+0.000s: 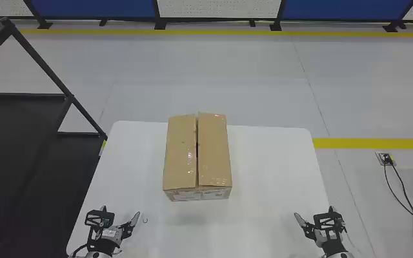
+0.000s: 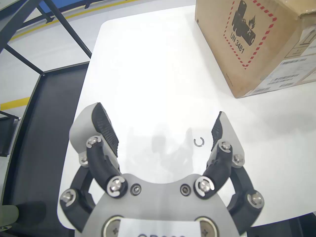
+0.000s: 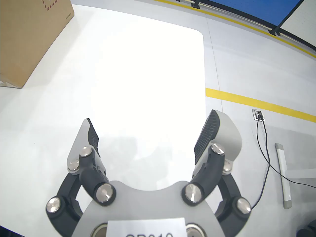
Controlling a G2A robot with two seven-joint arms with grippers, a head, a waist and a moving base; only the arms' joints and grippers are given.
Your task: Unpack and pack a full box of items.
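Left fingers (image 1: 132,220) sit nearest in the top view, at 7 o'clock from the box (image 1: 197,157), spread apart. Right fingers (image 1: 300,220) sit at 5 o'clock, also spread. The box stands mid-counter (image 1: 271,187), well apart from both, its top flaps shut along a centre seam. A small split ring (image 1: 147,222) lies at 3 o'clock of the left fingers.

Left wrist view: the left fingers (image 2: 105,127) gape above the counter, and the ring (image 2: 199,142) lies flat just beside one ribbed pad. The box (image 2: 246,38) stands farther off, showing a red-hatched diamond label.

Right wrist view: the right fingers (image 3: 207,131) are wide apart over the counter, with the box (image 3: 27,30) well apart from them.
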